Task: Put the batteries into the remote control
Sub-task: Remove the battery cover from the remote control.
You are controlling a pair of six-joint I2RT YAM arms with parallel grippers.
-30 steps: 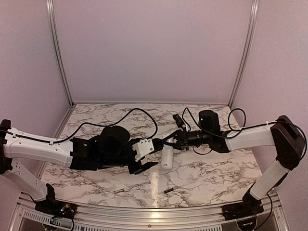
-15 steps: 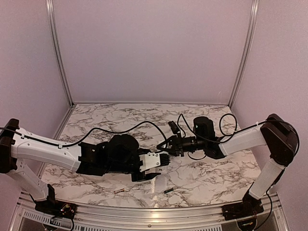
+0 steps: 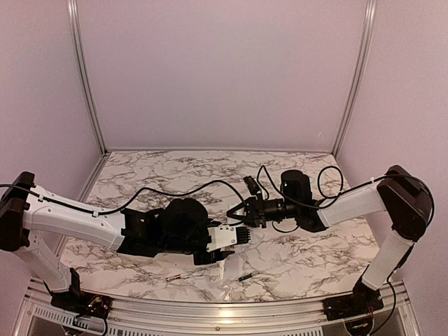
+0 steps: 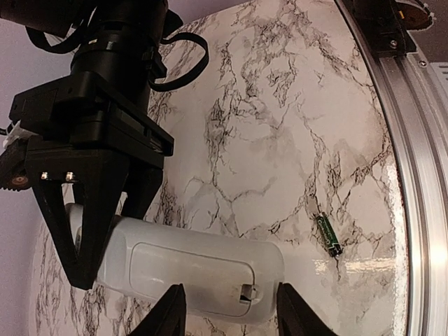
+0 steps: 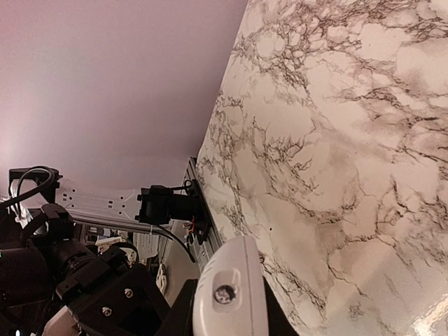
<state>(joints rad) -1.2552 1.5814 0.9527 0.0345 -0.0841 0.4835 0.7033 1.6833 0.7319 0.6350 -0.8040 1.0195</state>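
Top view: left pincer point(image 3: 241, 236) and right pincer point(image 3: 238, 215) meet tip to tip above mid-table point(image 3: 294, 259). A light battery point(image 3: 175, 278) and a dark battery point(image 3: 245, 277) lie apart near the front edge. Left wrist view: the remote point(image 4: 196, 269) is off the table, plain back toward the camera, with the right pincer clamped on its far end. The left pincer's jaws are spread across the near end; contact cannot be told. Right wrist view: the remote's rounded end sits gripped between the right pincer's own fingers.
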